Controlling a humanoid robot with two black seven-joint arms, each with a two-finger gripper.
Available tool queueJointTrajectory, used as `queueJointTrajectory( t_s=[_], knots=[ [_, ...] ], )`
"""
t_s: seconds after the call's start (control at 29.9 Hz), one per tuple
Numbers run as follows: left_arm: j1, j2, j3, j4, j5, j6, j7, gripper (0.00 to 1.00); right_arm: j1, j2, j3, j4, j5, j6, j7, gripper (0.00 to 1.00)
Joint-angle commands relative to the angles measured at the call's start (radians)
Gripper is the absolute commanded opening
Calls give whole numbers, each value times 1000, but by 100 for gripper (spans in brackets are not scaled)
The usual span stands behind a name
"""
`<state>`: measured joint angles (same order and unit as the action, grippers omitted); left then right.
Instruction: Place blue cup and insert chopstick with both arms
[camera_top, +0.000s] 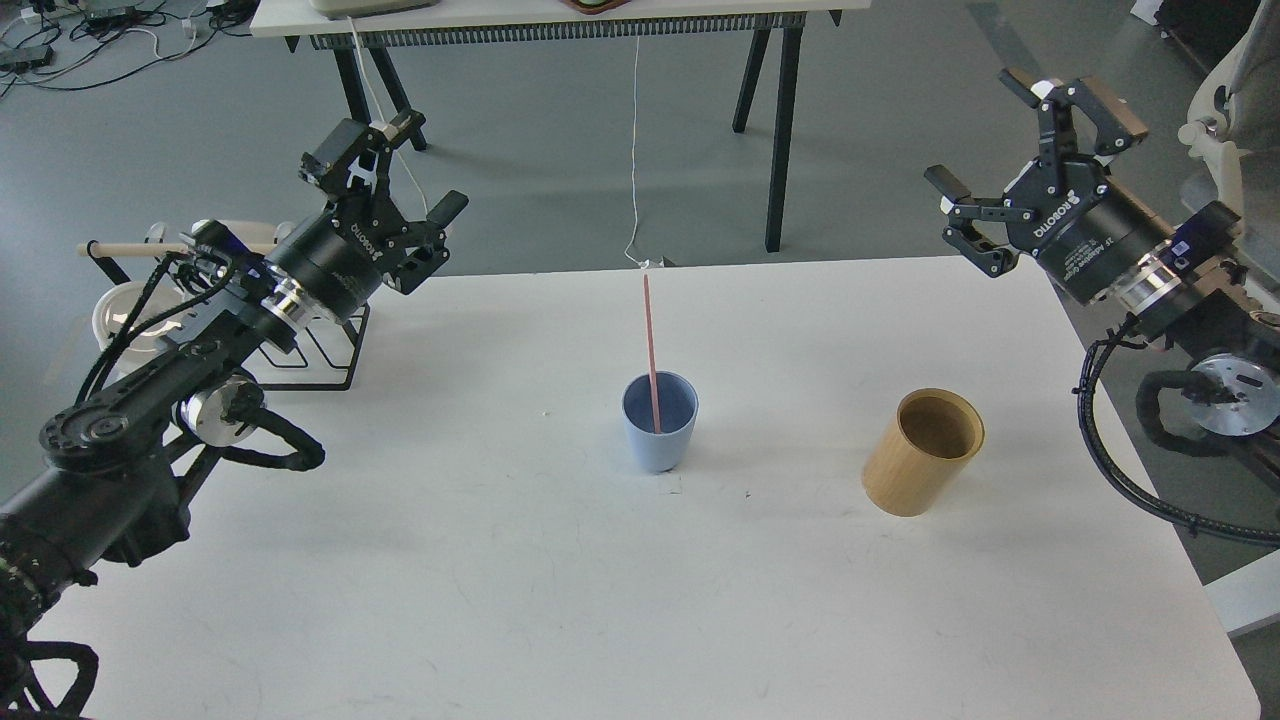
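Note:
The blue cup stands upright near the middle of the white table. The pink chopstick stands in it, leaning slightly left and rising well above the rim. My left gripper is open and empty, raised above the table's far left corner, well left of the cup. My right gripper is open and empty, raised beyond the table's far right corner, well away from cup and chopstick.
A tan wooden cylinder stands to the right of the cup. A black wire rack with a pale wooden rod and a white bowl sit at the far left. A second table and a chair stand behind.

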<state>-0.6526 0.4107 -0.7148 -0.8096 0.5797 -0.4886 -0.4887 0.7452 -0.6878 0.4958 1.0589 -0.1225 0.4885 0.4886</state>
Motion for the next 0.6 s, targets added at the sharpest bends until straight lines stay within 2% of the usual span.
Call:
queueJointTrajectory(
  t_s=[0.0, 0.17, 0.57],
  knots=[
    [27, 3, -3, 0, 0, 0, 0, 99, -7, 24, 3, 0, 12, 0, 0, 98],
    [30, 2, -5, 0, 0, 0, 0, 99, -6, 67, 7, -2, 15, 0, 0, 98],
    [31, 16, -20, -2, 0, 0, 0, 99, -21, 76, 6, 1, 14, 0, 0, 98]
  ],
)
